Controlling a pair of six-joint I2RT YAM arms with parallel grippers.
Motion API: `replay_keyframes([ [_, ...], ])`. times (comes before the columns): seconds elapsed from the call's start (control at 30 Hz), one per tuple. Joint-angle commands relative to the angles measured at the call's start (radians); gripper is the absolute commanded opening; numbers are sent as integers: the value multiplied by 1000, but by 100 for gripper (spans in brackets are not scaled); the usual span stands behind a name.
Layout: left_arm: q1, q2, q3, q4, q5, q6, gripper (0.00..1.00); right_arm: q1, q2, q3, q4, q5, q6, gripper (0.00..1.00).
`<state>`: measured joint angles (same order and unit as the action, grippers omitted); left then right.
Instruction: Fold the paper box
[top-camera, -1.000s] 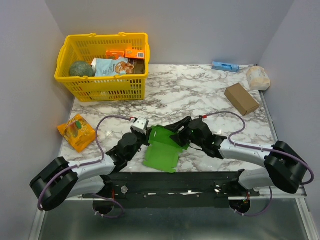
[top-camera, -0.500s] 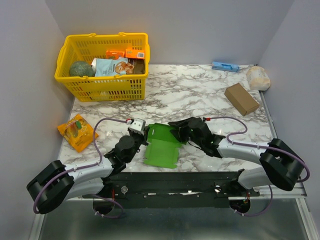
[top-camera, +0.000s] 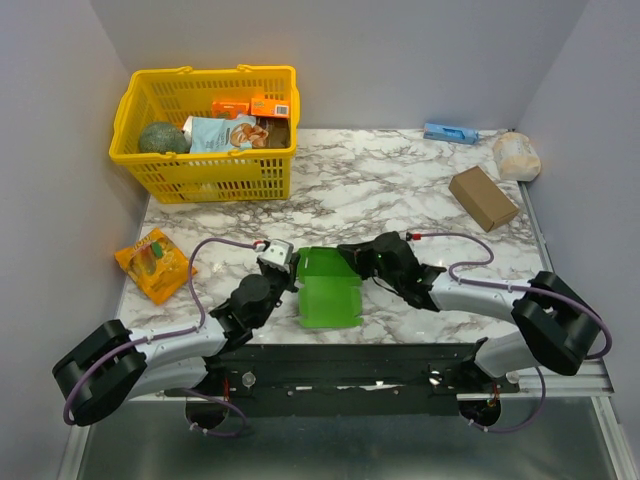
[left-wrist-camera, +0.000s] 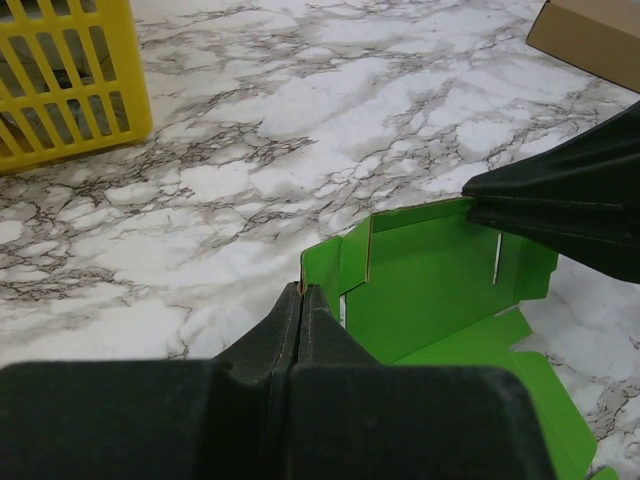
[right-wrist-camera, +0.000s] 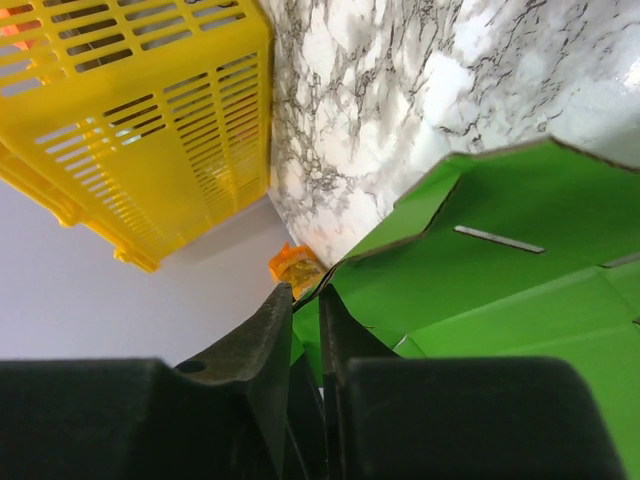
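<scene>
Two pinches on the paper box (top-camera: 328, 290), one from each side. Lies at the 6 o'clock end of the marble table (top-camera: 400, 190), close to the near edge, between both arms; long axis 12 to 6, base flat, back panel and small flaps raised at the 12 o'clock end. Left gripper (left-wrist-camera: 302, 293): clenched tight on a thin upright flap at the box's 10 o'clock corner. Right gripper (right-wrist-camera: 303, 296): jaws drawn nearly together with the card's edge between them at the 1 o'clock corner, so apparently grasping the raised panel. Likely next: bring the raised walls in along the creases. Hinges on both grips sitting at the far end, facing each other across the short axis; neither arm clearly nearer. Well apart from the yellow basket (top-camera: 210, 165) at 10 o'clock
</scene>
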<state>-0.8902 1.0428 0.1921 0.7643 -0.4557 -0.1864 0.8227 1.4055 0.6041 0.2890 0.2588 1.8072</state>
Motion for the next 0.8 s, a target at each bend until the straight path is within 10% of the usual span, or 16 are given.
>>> replay_keyframes([
  [0.0, -16, 6, 0, 23, -37, 25, 0, -7, 35, 26, -10, 50, 7, 17],
  [0.37, -38, 33, 10, 23, -60, 50, 0, -7, 88, -3, 121, 27, -52, 0],
  [0.77, -225, 94, 1, 150, -212, 246, 0, -8, 119, -35, 219, 42, 0, 18],
])
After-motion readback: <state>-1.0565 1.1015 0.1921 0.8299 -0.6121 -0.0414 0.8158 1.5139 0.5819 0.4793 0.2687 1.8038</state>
